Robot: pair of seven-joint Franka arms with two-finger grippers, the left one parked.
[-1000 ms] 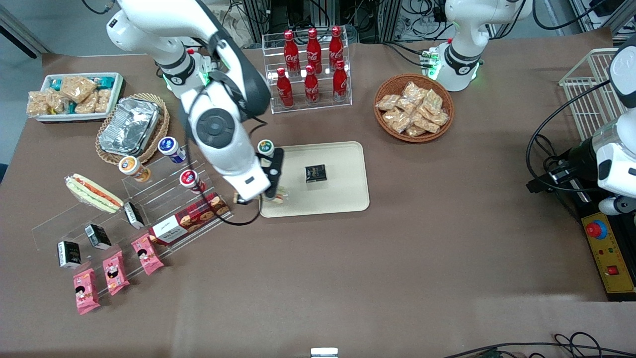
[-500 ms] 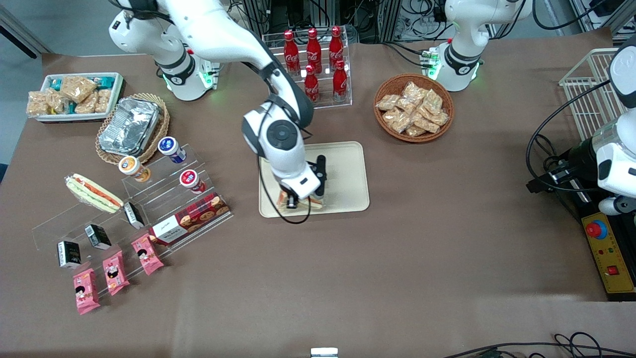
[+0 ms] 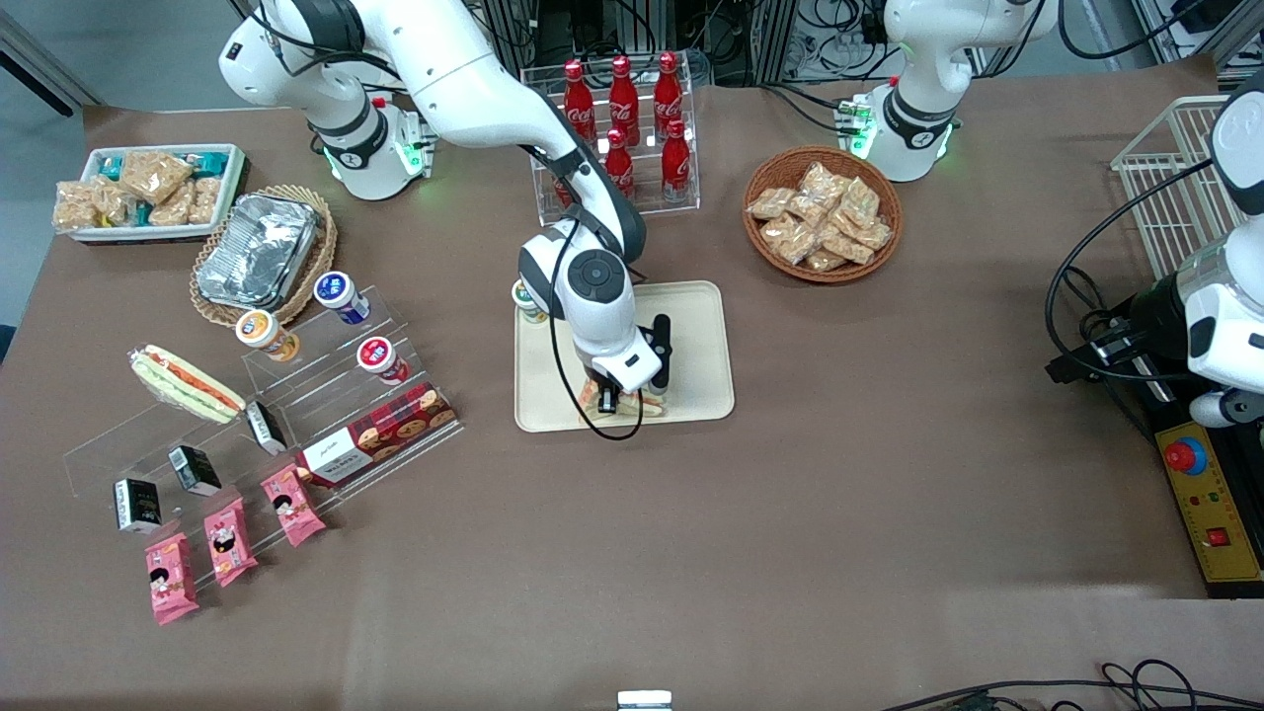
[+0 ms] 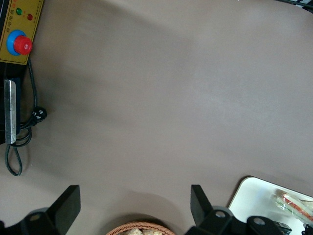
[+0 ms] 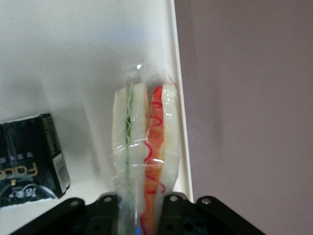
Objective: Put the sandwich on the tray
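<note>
My right gripper (image 3: 632,397) hangs over the cream-beige tray (image 3: 696,336), close to the tray rim nearest the front camera. It is shut on the clear-wrapped sandwich (image 5: 144,142), which has white bread, a thin green layer and an orange-red stripe. In the right wrist view the gripper (image 5: 139,210) clamps one end and the wedge points away along the tray (image 5: 73,58) rim. The front view shows only bits of the sandwich (image 3: 592,397) under the wrist. The left wrist view catches the sandwich (image 4: 293,203) on a corner of the tray (image 4: 254,196).
A small black packet (image 5: 29,166) lies on the tray beside the sandwich. A green-lidded cup (image 3: 528,296) stands at the tray's edge. Farther from the camera are a cola bottle rack (image 3: 617,128) and a snack basket (image 3: 822,212). Another wrapped sandwich (image 3: 186,380) lies toward the working arm's end.
The gripper has carried the sandwich from the tray's edge at the working arm's end across the tray toward the parked arm's end. The arm now hides the black packet in the front view.
</note>
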